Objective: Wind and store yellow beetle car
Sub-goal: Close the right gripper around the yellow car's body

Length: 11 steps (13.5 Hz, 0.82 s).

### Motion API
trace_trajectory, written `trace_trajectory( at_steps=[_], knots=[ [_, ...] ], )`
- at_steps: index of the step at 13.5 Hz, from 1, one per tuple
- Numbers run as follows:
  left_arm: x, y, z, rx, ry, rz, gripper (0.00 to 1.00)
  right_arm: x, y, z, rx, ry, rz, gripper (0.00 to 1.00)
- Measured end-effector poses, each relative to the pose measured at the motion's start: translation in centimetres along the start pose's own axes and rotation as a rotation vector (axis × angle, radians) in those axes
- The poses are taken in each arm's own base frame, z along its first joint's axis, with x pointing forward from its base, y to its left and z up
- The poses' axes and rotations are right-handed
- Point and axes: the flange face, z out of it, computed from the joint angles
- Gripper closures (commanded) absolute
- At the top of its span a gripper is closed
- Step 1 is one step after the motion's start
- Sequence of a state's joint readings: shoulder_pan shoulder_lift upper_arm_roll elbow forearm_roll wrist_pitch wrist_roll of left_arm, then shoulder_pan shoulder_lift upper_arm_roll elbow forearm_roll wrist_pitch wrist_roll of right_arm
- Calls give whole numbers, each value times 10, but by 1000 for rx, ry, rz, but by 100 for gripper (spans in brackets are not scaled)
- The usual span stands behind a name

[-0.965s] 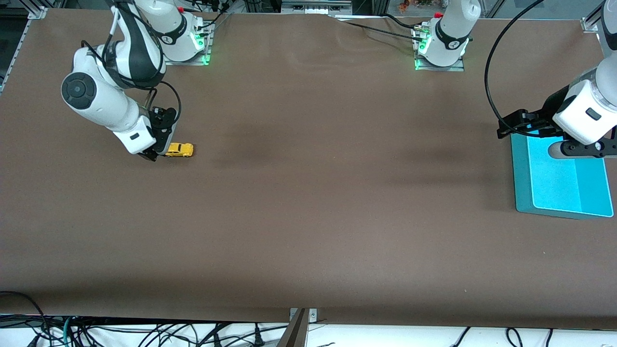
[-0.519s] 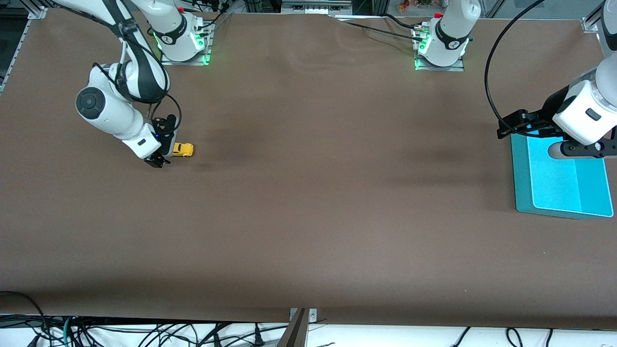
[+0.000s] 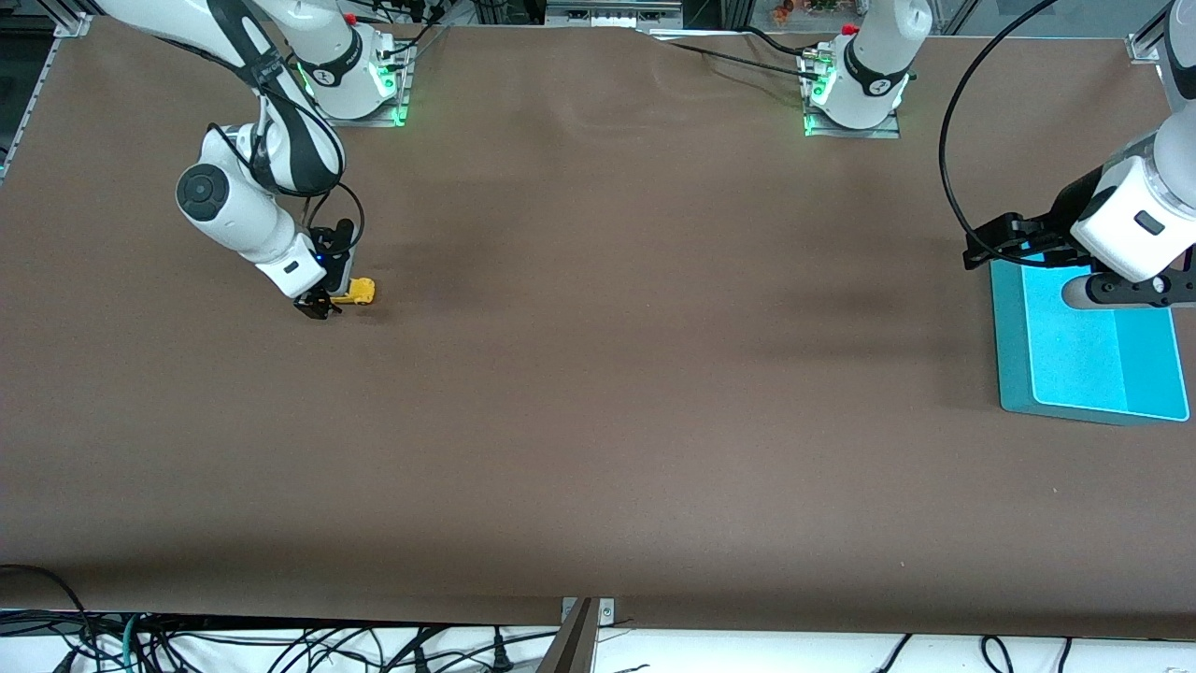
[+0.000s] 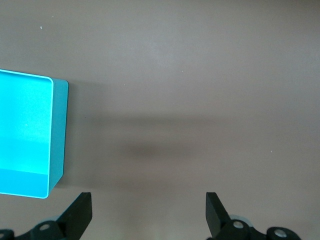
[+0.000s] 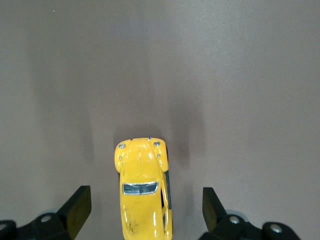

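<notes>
Yellow beetle car (image 5: 144, 192) sits on the brown table (image 3: 598, 393) toward the right arm's end, between the spread, untouching fingers of the right gripper (image 5: 141, 210), while the left gripper (image 4: 149, 215) waits open by the turquoise bin (image 4: 30, 135).

A turquoise rectangular plastic bin (image 3: 1089, 388) with a bright, smooth floor sits on the brown cloth-covered table (image 3: 598, 393) at the left arm's end. The left wrist view shows two rounded corners of the bin (image 4: 56, 135) and its plain side wall. Tangled black cables (image 3: 234, 645) hang below the table edge nearest the front camera.
</notes>
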<state>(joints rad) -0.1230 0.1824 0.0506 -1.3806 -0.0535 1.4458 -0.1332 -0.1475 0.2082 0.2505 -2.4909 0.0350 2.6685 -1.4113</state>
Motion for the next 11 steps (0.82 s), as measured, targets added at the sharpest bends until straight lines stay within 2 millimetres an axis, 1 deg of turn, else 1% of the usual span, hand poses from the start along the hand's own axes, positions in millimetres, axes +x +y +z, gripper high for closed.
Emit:
trace_trajectory(
  at_steps=[1,2,6,8,11],
  knots=[
    [0,0,0,0,0,0,0,-1,-1,1,-4,1,-2,18],
    [0,0,0,0,0,0,0,-3,-4,3,-8,1,-4,27],
    [0,0,0,0,0,0,0,-8,-12,11,-13,1,-5,67],
    [0,0,0,0,-1,0,0,-8,-11,10,-23,2,-11,84],
    [0,0,1,0,-1,0,0,-8,-11,10,-23,2,-15,84]
  ],
)
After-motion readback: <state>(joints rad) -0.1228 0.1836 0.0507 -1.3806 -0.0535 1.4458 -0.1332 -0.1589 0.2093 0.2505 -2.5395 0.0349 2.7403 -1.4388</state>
